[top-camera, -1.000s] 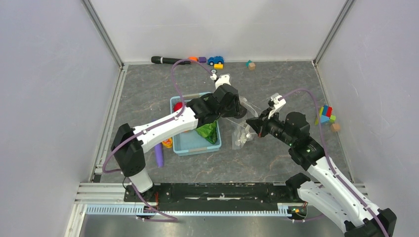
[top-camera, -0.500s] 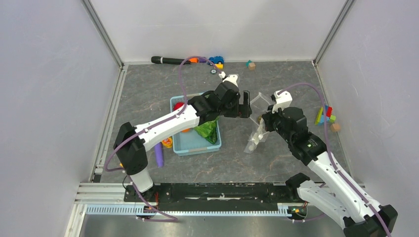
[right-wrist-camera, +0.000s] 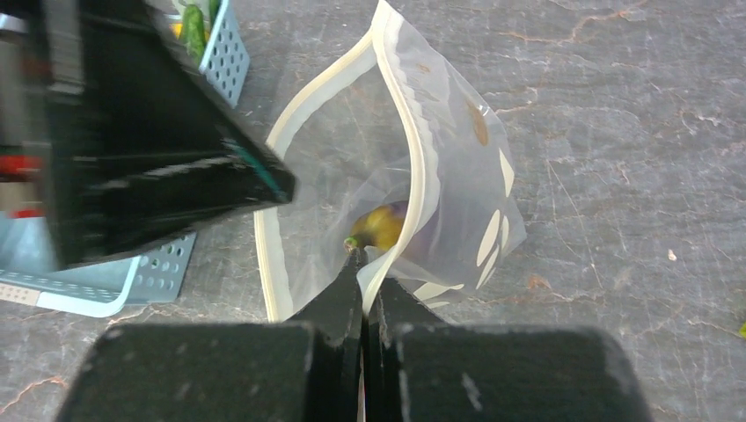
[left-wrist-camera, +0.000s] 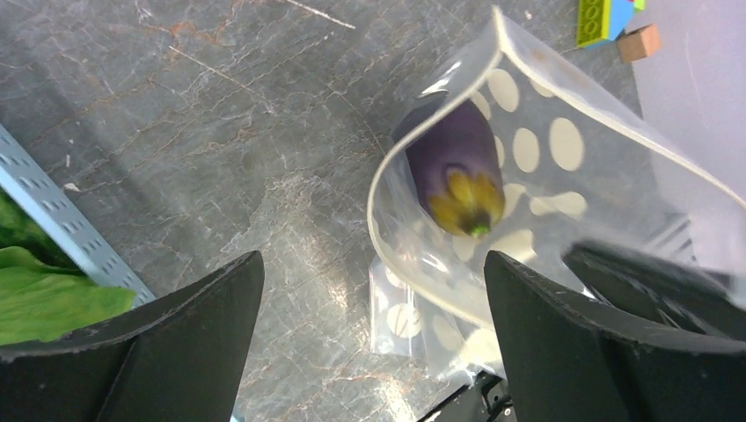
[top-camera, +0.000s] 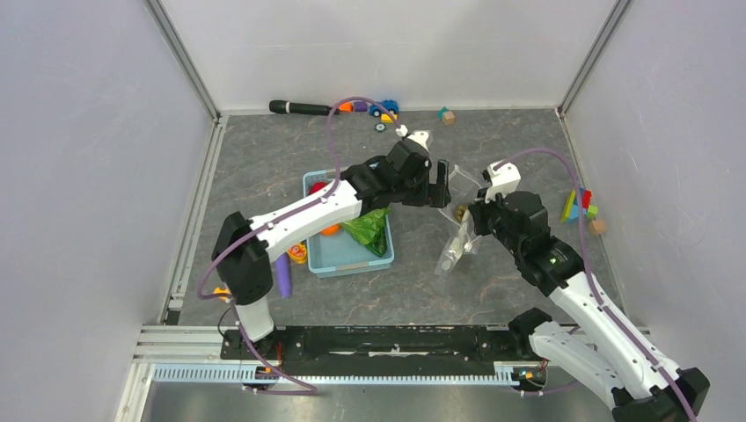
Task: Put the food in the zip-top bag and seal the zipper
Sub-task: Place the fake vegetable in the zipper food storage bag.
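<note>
Low in the right wrist view, the right gripper [right-wrist-camera: 362, 264] is clenched on the rim of the zip-top bag [right-wrist-camera: 457, 176], whose mouth gapes. Inside lies the purple eggplant [left-wrist-camera: 453, 167]. Farther back, the left gripper [top-camera: 442, 185] hangs released above it. Left of centre, lettuce [top-camera: 371, 230] sits in the blue basket [top-camera: 347, 259].

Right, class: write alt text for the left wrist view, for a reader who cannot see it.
A purple eggplant sits inside the open dotted bag. The open left gripper hangs over it, above a grey table; lettuce shows at the left edge.
</note>
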{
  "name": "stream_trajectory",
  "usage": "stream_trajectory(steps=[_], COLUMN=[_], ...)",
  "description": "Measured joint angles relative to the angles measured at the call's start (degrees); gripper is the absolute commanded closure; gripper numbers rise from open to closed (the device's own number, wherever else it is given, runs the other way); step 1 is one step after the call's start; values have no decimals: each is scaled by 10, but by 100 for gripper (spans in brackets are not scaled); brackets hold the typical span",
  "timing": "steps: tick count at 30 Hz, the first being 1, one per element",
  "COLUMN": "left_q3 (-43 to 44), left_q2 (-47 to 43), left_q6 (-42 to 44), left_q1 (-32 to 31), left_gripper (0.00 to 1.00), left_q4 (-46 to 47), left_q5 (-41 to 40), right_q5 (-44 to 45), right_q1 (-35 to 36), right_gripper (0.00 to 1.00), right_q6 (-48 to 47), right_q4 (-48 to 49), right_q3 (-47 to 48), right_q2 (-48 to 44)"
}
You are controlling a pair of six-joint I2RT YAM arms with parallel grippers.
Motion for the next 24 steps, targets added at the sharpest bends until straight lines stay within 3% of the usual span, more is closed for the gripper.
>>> stream_trajectory(steps=[2, 4, 6, 8, 10, 12, 16, 21, 24], left_q3=[6, 9, 11, 17, 21, 26, 48, 56, 62], left_q2=[23, 45, 64, 82, 88, 88, 87, 68, 56], left_q6=[-10, -17, -25, -31, -32, -32, -23, -3, 11], left_q1=[2, 4, 5, 5, 6, 7, 12, 31, 34], left_gripper=[2, 13, 29, 59, 81, 98, 98, 98, 98], left_q4=[1, 2, 1, 2, 1, 0, -7, -17, -16], left_q5=[6, 11, 14, 20, 22, 22, 11, -4, 3], right_q5=[-12, -22, -30, -35, -37, -28, 51, 236, 303], right_q1=[0, 0, 0, 0, 0, 0, 0, 0, 1], right_gripper=[100, 100, 100, 100, 100, 100, 99, 97, 92], right_q6=[0, 1, 1, 1, 1, 1, 3, 47, 85], right_q4=[4, 10, 14, 16, 16, 15, -28, -135, -167], right_q3=[0, -1, -2, -5, -6, -6, 5, 55, 79], right_q2=[-4, -4, -4, -4, -3, 1, 29, 108, 151])
